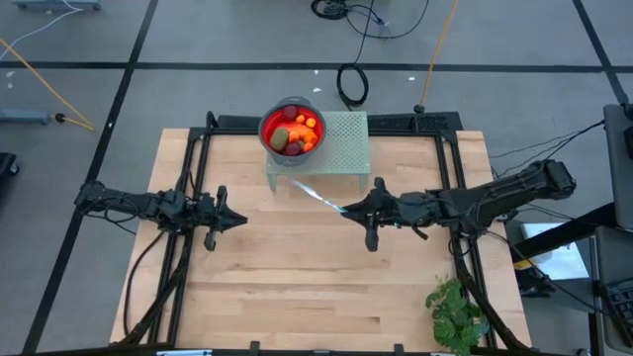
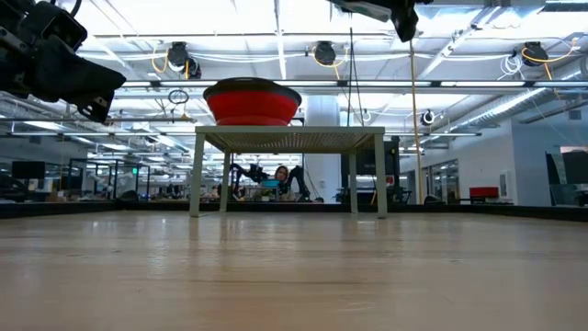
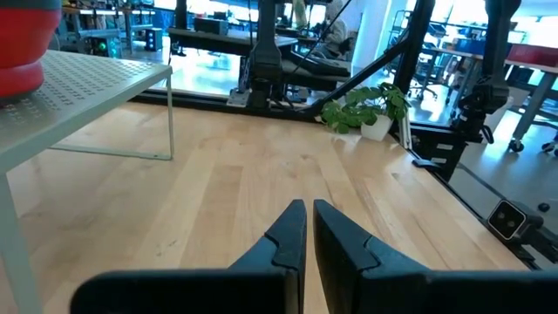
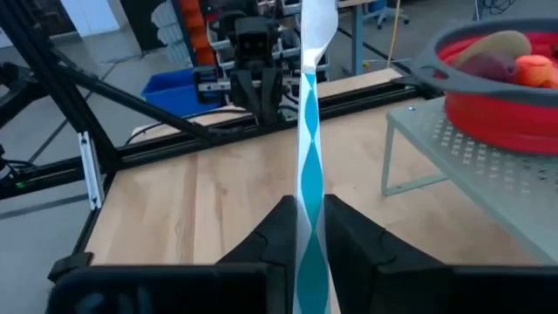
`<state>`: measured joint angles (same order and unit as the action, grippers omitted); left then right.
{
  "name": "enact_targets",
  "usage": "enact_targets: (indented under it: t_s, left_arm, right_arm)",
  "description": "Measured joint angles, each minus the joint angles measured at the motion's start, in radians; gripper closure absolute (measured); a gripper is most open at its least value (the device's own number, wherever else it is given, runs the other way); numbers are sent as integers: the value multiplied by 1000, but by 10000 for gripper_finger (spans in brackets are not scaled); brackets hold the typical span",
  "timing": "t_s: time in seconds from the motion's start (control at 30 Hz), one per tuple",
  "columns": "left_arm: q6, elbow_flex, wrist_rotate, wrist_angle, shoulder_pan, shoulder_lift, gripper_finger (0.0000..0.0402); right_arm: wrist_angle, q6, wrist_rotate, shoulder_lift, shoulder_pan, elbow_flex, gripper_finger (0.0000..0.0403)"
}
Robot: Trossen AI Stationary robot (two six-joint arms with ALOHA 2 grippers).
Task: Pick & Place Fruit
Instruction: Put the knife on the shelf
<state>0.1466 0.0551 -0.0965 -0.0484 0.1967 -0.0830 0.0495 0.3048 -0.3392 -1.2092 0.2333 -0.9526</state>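
The fruit (image 1: 295,133), orange, dark red and olive-brown pieces, lies in a red bowl (image 1: 267,127) on a pale green perforated stand (image 1: 341,148) at the table's far middle. In the right wrist view the bowl (image 4: 488,113) shows the fruit (image 4: 534,70) over its rim. My right gripper (image 1: 346,210) hovers near the stand's near right side, shut on a thin knife (image 1: 316,194). My left gripper (image 1: 240,220) hangs shut above the table's left half, pointing right, holding nothing. My right gripper pinches the knife by its white and blue patterned end (image 4: 307,218) between its two fingers (image 4: 277,235). The fingers are level, pointing toward the table's left, and lie along the knife. The knife is lifted clear, its free end (image 1: 299,184) toward the stand.
A green leafy plant (image 1: 457,311) stands at the table's near right corner. The stand's legs (image 2: 197,175) rest on the far middle of the table. Bare wood (image 1: 297,277) lies between and in front of both arms. Black frame rails (image 1: 198,148) border the table.
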Motion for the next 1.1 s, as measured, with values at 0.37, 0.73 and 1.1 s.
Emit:
enact_targets:
  t_s: [0.37,0.73,1.1]
  left_arm:
    - [10,0,0,1,0,0,378]
    - [14,0,0,1,0,0,378]
    - [15,0,0,0,0,0,378]
  right_arm:
    - [6,-15,-8,24,0,0,368]
    - [6,20,-282,24,0,0,367]
    - [37,116,-578,24,-15,0,367]
